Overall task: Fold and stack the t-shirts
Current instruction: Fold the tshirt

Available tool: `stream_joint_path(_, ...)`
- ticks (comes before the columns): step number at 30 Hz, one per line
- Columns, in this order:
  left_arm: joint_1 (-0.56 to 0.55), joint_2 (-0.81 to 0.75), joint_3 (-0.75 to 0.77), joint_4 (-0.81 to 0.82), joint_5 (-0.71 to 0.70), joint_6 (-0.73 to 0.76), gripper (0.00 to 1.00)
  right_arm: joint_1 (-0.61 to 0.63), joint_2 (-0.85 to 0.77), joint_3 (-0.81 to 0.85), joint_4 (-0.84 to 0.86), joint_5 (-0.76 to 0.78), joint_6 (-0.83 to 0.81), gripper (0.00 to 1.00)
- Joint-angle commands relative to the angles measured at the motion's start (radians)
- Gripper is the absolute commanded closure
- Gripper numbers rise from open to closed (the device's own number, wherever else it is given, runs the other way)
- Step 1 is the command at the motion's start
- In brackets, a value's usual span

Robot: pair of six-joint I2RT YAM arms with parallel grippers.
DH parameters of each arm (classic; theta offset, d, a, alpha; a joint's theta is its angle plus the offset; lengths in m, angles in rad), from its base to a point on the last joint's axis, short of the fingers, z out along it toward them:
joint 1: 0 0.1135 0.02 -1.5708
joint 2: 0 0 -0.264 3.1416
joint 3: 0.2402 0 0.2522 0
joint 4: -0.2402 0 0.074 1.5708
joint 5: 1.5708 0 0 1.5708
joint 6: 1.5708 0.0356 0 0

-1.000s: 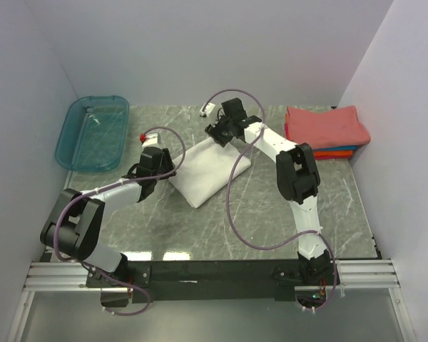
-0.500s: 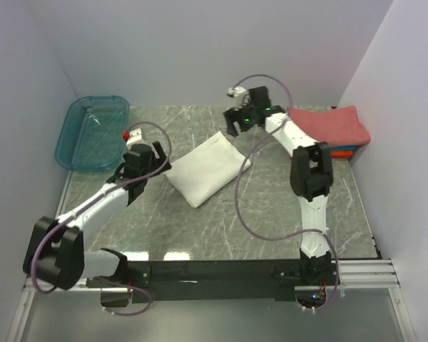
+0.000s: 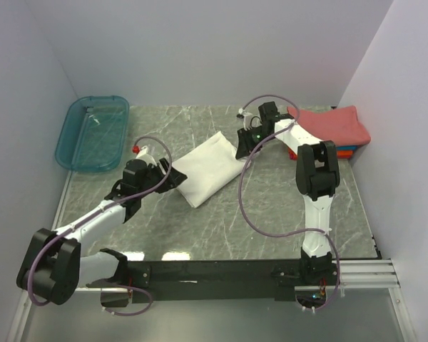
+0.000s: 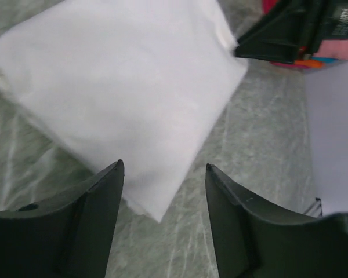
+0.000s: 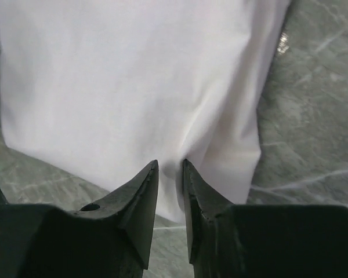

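Left gripper [image 4: 163,167] stands with its fingers well apart and holds nothing; in its wrist view the lower left corner of the white tee [image 3: 207,167] lies just in front of the gap. This tee is already folded to a compact rectangle and rests diagonally in the middle of the table [image 3: 271,214]. Its print does not show.

At the opposite, upper right end of it, the right gripper [image 5: 170,165] has its fingers almost together. Small wrinkles in the cloth run toward the narrow gap, but I judge that it does not yet pinch the edge of the tee there.

Further right, in the far corner, lies the stack of folded tees [image 3: 328,125], well apart from the white one.

The folding seems finished, and the step in hand is to take the white tee at both ends for carrying. The next move asks the left fingers to close on all layers of the corner and the right ones on the edge. Then both arms should lift together and level, so the fold does not open.

Counted from left: one teal bin [image 3: 93,132], one white tee, two grippers, and three tees in the stack, coral-red on top with orange and blue edges below.
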Motion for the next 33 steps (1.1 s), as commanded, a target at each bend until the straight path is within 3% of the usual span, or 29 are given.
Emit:
stream_joint_path(1,-0.003,0.052,0.027,0.200,0.143,-0.031,0.38,-0.002,-0.091,0.003,-0.010,-0.093,-0.018,0.69)
stream_joint_path(3,-0.006,0.140,0.050,0.237,0.178,-0.049,0.40,-0.002,-0.084,-0.004,0.020,-0.049,0.024,0.63)
stream_joint_path(4,-0.015,0.167,0.055,0.257,0.189,-0.062,0.41,-0.003,-0.082,-0.010,0.037,-0.029,0.039,0.48)
stream_joint_path(5,-0.023,0.192,0.056,0.275,0.197,-0.069,0.42,-0.005,-0.082,-0.014,0.051,-0.015,0.056,0.43)
stream_joint_path(12,-0.100,0.402,0.188,0.337,0.247,-0.063,0.51,-0.005,-0.108,0.003,0.102,0.044,0.059,0.41)
stream_joint_path(17,-0.132,0.456,0.251,0.210,0.126,-0.011,0.51,0.000,-0.075,0.038,0.043,-0.015,0.049,0.45)
stream_joint_path(21,-0.132,0.488,0.233,0.214,0.097,-0.016,0.52,0.001,-0.064,0.044,0.062,-0.067,0.059,0.65)
stream_joint_path(22,-0.132,0.494,0.230,0.225,0.100,-0.020,0.52,0.003,-0.059,0.056,0.060,-0.082,0.071,0.74)
stream_joint_path(25,-0.137,0.519,0.216,0.262,0.134,-0.026,0.53,0.027,-0.019,0.136,0.004,-0.140,0.075,0.82)
stream_joint_path(30,-0.154,0.519,0.205,0.283,0.157,0.007,0.53,0.073,0.031,0.180,0.050,-0.185,0.148,0.76)
stream_joint_path(33,-0.155,0.510,0.207,0.268,0.151,0.026,0.52,0.122,0.146,0.341,-0.045,-0.167,0.147,0.76)
